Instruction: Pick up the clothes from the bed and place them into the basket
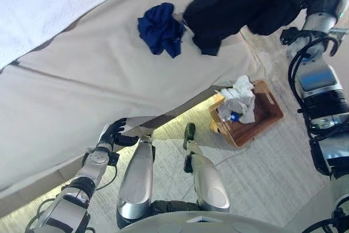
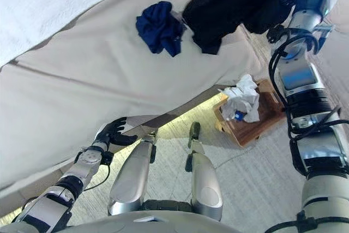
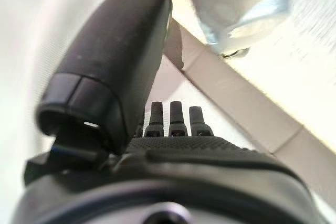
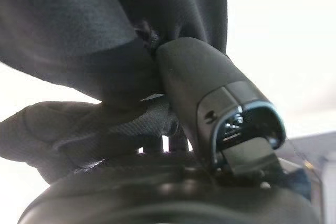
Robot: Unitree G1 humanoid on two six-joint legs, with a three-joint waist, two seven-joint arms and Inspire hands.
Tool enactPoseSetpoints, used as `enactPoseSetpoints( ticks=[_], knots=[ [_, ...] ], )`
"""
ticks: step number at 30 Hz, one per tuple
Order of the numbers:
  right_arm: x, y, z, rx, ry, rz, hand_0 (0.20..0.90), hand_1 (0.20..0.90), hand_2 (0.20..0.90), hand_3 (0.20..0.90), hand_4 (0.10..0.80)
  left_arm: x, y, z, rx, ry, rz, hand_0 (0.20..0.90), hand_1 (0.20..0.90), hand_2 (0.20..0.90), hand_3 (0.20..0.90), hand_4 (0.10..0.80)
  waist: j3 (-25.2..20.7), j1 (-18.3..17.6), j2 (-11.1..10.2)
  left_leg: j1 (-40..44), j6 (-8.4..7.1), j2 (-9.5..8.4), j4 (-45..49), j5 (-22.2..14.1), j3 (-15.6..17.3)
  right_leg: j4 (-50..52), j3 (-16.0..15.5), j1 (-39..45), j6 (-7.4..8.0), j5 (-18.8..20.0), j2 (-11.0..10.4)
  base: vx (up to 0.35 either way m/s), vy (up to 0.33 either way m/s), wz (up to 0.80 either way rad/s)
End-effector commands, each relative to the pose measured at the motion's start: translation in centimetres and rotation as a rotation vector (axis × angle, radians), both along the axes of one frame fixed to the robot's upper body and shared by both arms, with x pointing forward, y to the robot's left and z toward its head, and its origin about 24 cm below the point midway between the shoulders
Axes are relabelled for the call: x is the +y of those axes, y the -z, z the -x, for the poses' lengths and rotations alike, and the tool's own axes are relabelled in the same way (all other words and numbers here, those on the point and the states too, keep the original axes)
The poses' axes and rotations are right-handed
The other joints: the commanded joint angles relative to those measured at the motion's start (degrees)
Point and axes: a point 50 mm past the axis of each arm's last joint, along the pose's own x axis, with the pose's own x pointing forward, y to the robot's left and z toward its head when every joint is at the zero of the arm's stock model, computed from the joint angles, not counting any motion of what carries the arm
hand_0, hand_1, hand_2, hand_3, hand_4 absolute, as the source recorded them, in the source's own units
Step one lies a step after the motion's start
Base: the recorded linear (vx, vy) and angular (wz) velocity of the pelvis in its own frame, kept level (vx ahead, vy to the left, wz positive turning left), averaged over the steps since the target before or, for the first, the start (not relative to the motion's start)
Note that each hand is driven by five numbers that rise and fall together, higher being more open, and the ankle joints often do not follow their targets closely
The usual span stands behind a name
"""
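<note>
Right, your right hand (image 4: 210,108) has its thumb and fingers pinched on the black garment (image 1: 245,4), held up past the bed (image 1: 98,80) edge, its loose end trailing onto the bed. The basket (image 1: 270,114) sits on the floor below the bed edge, white cloth (image 1: 239,99) already in it, on the right hand's side. The blue garment (image 1: 161,28) lies on the bed beside the black one. Your left hand (image 1: 115,132) idles with relaxed fingers at the bed edge.
</note>
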Motion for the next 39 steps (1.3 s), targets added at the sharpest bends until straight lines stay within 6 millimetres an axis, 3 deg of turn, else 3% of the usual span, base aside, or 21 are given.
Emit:
enactPoseSetpoints(
  ticks=[1, 6, 13, 21, 28, 33, 35, 39],
  knots=[
    [-2.5, -6.3, 4.6, -0.346, 0.119, 0.064, 0.3, 0.3, 0.3, 0.2, 0.1, -0.9, 2.7, 3.0, 0.126, 0.05, -0.019, 0.9, 0.9, 0.9, 0.9, 0.8, -13.72, -2.1, -0.02, 11.96, 0.25, -1.4, -12.97, -2.24, -0.15, 3.5, 1.07, 4.22, -3.16, 2.3, -0.25, 0.033, -0.134, -0.39],
    [-4.5, -6.8, 5.8, -0.37, 0.158, 0.022, 0.3, 0.3, 0.3, 0.2, 0.1, -1.2, 4.1, 4.9, 0.233, 0.1, -0.026, 0.9, 0.9, 0.9, 0.9, 0.8, -17.77, -3.15, 0.25, 14.59, 0.23, -1.16, -13.24, -3.06, 1.09, 2.59, 1.86, 6.85, -3.87, 1.21, 0.42, 0.071, -0.11, -0.21],
    [-6.7, -5.6, 6.7, -0.311, 0.198, -0.006, 0.3, 0.3, 0.3, 0.2, 0.1, -1.4, 6.7, 9.1, 0.413, 0.114, -0.011, 0.9, 0.9, 0.9, 0.9, 0.8, -22.39, -4.47, 1.71, 17.18, -0.38, -1.01, -12.25, -4.06, 2.26, 1.72, 2.88, 10.53, -5.59, -0.82, 0.95, 0.074, -0.085, -0.17],
    [-7.1, -2.9, 3.7, 0.066, 0.108, 0.074, 0.3, 0.3, 0.3, 0.2, 0.1, -0.8, 7.6, 11.5, 0.476, 0.07, -0.007, 0.9, 0.9, 0.9, 0.9, 0.8, -24.06, -5.86, 2.74, 19.44, -1.97, -0.77, -10.04, -5.13, 3.5, -1.03, 3.13, 13.33, -7.09, -0.93, 1.3, 0.033, -0.076, -0.09],
    [-7.2, -1.5, 2.2, 0.241, 0.086, 0.102, 0.3, 0.3, 0.3, 0.2, 0.1, -1.3, 7.3, 10.9, 0.441, 0.115, 0.007, 0.9, 0.9, 0.9, 0.9, 0.8, -24.35, -6.68, 3.73, 19.37, -3.17, 0.49, -8.24, -5.08, 3.05, -1.25, 4.08, 13.64, -8.2, -1.26, 2.33, 0.029, -0.139, -0.12],
    [-6.4, -1.0, 2.3, 0.173, 0.051, 0.095, 0.3, 0.3, 0.3, 0.2, 0.1, -3.3, 6.8, 8.9, 0.361, 0.174, 0.055, 0.9, 0.9, 0.9, 0.9, 0.8, -23.37, -7.27, 4.71, 18.11, -3.68, 0.9, -6.3, -5.16, 2.13, -1.17, 4.12, 13.4, -8.99, -1.51, 2.87, -0.028, -0.096, 0.0],
    [-5.9, -1.4, 2.6, 0.116, 0.05, 0.124, 0.3, 0.3, 0.3, 0.2, 0.1, -3.9, 6.7, 8.7, 0.351, 0.187, 0.063, 0.9, 0.9, 0.9, 0.9, 0.8, -23.24, -7.22, 4.84, 18.1, -3.74, 0.98, -6.14, -5.2, 1.79, -1.46, 4.07, 13.69, -9.16, -1.54, 3.06, -0.011, -0.06, 0.06],
    [-4.8, -4.9, 3.5, 0.012, 0.075, 0.206, 0.3, 0.3, 0.3, 0.2, 0.1, -3.9, 6.9, 9.0, 0.375, 0.192, 0.059, 0.9, 0.9, 0.9, 0.9, 0.8, -23.71, -7.15, 4.58, 18.77, -4.43, 1.58, -6.72, -4.81, 1.24, -1.93, 3.42, 14.3, -9.44, -1.77, 3.46, -0.01, -0.049, 0.02]
  ],
)
